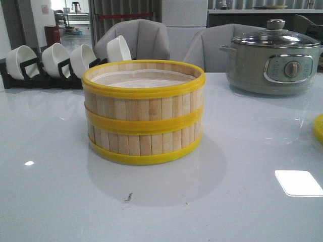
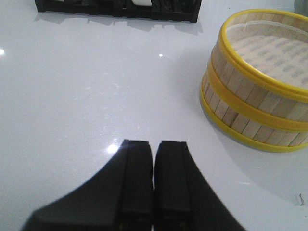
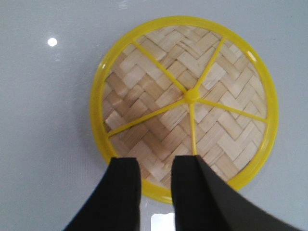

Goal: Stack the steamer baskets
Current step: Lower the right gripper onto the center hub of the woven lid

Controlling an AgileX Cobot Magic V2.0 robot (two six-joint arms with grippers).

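2 steamer baskets (image 1: 144, 111) stacked; left hand (image 2: 154, 144) closed empty, right hand (image 3: 156, 166) open over lid (image 3: 185, 101)

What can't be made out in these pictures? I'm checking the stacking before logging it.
- Woven lid: the right gripper's fingers cover its near rim in the right wrist view; whether they touch it is unclear. The front view shows only a yellow sliver at the right edge.
- Lower steamer basket: its inside is hidden by the upper steamer basket.
- Bowl rack: cut off by the left wrist view's edge.
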